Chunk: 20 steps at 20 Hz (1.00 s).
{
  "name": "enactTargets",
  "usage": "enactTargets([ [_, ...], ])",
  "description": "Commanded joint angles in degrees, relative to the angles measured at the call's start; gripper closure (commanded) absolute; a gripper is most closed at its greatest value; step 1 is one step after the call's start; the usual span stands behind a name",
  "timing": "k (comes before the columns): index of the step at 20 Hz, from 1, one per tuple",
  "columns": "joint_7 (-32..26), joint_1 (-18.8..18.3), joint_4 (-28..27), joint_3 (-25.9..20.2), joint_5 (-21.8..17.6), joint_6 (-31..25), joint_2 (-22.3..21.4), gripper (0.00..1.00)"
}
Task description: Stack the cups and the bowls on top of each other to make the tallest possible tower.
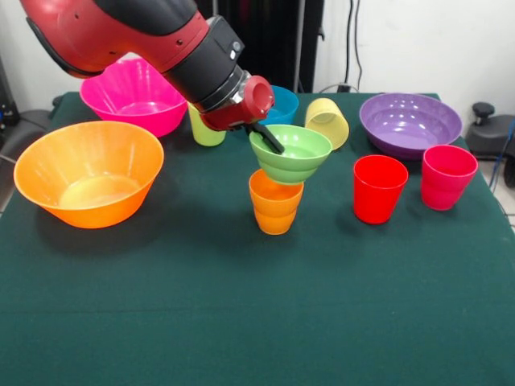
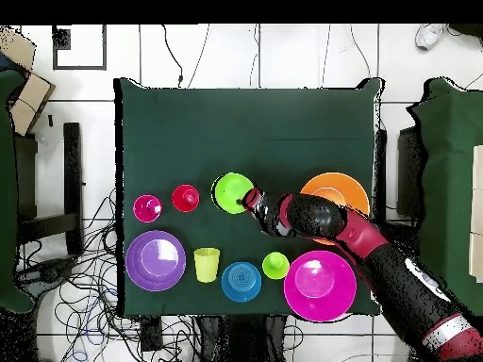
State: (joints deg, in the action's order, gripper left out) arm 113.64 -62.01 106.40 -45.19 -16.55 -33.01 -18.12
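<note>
The claw (image 1: 272, 138) grips the rim of the small light green bowl (image 1: 294, 153), holding it tilted directly atop the orange ribbed cup (image 1: 275, 203), nearly seated.

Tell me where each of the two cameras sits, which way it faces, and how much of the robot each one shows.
Front view: sits across the table, facing the robot; the red and black arm comes down from upper left, its gripper at the light green bowl on the orange cup.
Overhead view: looks straight down, robot's base at the bottom; the arm reaches in from lower right.
Shared: the same table, light green bowl, purple bowl and pink bowl, turned half round.
</note>
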Motion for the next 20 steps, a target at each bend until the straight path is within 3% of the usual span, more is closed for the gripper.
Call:
enactTargets([
  [1,-5.1,1.5,-5.5,2.7,-4.6,1.5,1.3,1.00],
  [20,-6.1,1.3,-6.5,3.1,-5.8,2.0,2.3,1.00],
])
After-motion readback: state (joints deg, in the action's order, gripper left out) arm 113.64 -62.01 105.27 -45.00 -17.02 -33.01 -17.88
